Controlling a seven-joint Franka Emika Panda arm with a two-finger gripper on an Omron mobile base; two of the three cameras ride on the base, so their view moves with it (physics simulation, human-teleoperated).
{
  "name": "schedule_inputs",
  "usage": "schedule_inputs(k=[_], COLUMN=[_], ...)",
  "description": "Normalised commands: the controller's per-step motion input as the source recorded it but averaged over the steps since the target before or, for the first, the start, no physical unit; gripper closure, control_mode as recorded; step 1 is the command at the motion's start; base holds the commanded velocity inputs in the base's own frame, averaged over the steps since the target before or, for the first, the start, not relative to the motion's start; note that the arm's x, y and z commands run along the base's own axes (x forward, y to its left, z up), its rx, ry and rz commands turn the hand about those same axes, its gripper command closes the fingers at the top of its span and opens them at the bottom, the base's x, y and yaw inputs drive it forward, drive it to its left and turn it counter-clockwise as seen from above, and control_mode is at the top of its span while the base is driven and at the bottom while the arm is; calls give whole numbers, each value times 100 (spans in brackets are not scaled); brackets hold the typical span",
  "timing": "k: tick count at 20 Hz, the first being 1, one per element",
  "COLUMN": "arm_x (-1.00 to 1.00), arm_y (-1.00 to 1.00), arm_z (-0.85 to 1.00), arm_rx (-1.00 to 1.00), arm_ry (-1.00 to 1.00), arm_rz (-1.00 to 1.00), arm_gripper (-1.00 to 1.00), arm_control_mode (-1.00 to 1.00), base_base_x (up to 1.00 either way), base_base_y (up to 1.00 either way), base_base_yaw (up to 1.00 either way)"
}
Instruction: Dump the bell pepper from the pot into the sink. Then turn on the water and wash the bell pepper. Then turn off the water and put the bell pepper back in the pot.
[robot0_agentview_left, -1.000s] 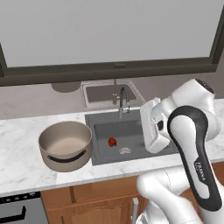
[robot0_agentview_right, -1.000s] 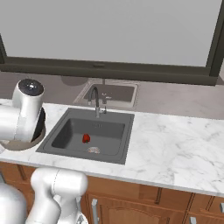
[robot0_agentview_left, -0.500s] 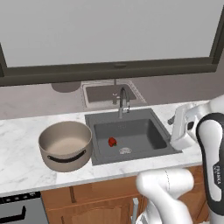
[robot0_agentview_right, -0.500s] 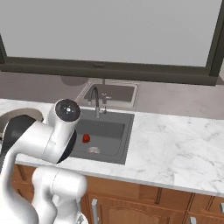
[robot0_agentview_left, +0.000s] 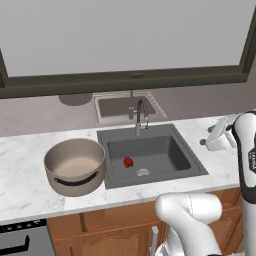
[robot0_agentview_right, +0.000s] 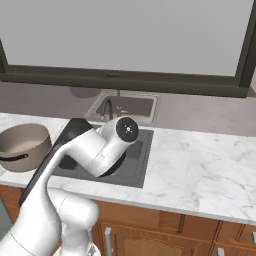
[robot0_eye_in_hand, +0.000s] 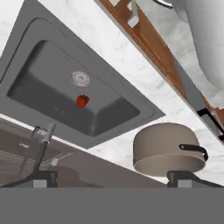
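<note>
Pepper (robot0_agentview_left: 128, 161) lies in the sink (robot0_agentview_left: 185, 161) near the drain, pot (robot0_agentview_left: 75, 166) upright on the counter beside it. Gripper (robot0_agentview_left: 218, 137) hangs wide open and empty, well right. Swinging back, it might clip the faucet (robot0_agentview_left: 140, 116) instead of working it.

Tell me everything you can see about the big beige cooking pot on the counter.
The large round beige-taupe cooking pot stands upright on the white marble counter, just beside the dark grey sink, on its left in the left base view. It has a thin beige-taupe rim and dark curved side handles. Its matte inside looks empty; the small red bell pepper lies in the sink instead. Nothing but the counter touches the pot.
</note>
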Motion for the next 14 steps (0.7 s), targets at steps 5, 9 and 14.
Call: schedule_inputs(k=[5, 9, 14], arm_x=[90, 83, 80], arm_y=[-34, -5, 0], arm_z=[-6, -15, -25], arm_rx=[31, 33, 29], arm_ry=[11, 19, 23], arm_rz=[0, 0, 0], arm_gripper=[-100, -100, -100], arm_control_mode=[-100, -100, -100], base_base_x=[0, 0, 0], base_base_y=[0, 0, 0], base_base_yaw=[0, 0, 0])
